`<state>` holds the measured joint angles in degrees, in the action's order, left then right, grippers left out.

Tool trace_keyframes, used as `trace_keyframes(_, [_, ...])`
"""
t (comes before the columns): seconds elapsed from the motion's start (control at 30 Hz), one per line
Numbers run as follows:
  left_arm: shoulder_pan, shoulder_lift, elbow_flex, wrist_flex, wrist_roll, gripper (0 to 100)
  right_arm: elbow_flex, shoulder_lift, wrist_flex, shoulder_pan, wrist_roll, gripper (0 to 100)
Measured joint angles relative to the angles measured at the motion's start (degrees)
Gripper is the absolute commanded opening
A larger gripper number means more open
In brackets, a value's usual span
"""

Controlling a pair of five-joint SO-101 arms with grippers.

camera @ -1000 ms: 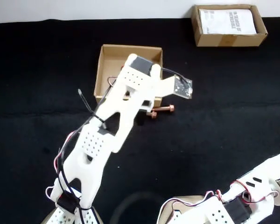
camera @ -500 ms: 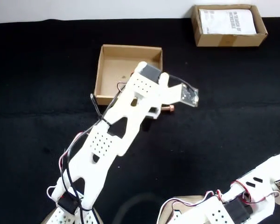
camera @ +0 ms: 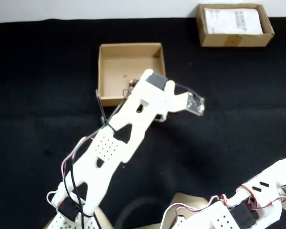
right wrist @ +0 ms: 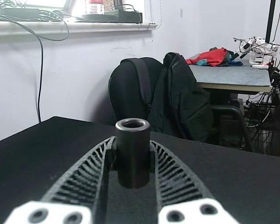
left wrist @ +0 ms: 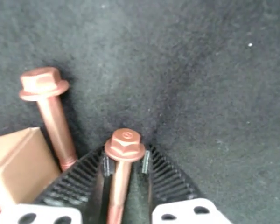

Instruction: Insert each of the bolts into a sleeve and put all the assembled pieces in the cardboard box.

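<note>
Beside the cardboard box (camera: pixel 128 64), the left hand (left wrist: pixel 125 159) pinches a copper bolt (left wrist: pixel 124 142) just under its head; rigid and smooth, it may slip. The right hand (right wrist: pixel 132 143) clasps the black sleeve (right wrist: pixel 132 161) mid-wall.

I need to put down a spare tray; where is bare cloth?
Bare cloth lies left of the cardboard box, between it and the paper-filled box, and between the left arm and right arm. Crowded by the cardboard box's near corner: left gripper, its bolt, a loose bolt.

Overhead, close left-wrist views; common cardboard box (camera: pixel 130 45)
</note>
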<state>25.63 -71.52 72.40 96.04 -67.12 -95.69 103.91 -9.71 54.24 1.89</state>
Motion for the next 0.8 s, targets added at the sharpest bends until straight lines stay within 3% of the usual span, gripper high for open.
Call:
trace_keyframes(0.2, [0.00,0.97,1.76,5.36,0.53,1,0.00,0.00,0.00,0.00,0.00,0.6])
trace_keyframes(0.4, [-0.62,7.38,1.76,5.45,14.42,1,0.35,0.00,0.00,0.00,0.00,0.6])
trace_keyframes(0.63, [-0.18,17.76,1.85,5.54,19.08,1,1.67,0.00,0.00,0.00,0.00,0.6])
trace_keyframes(0.8, [1.32,25.05,1.85,5.80,31.38,1,1.67,0.00,-0.44,-1.93,0.00,0.6])
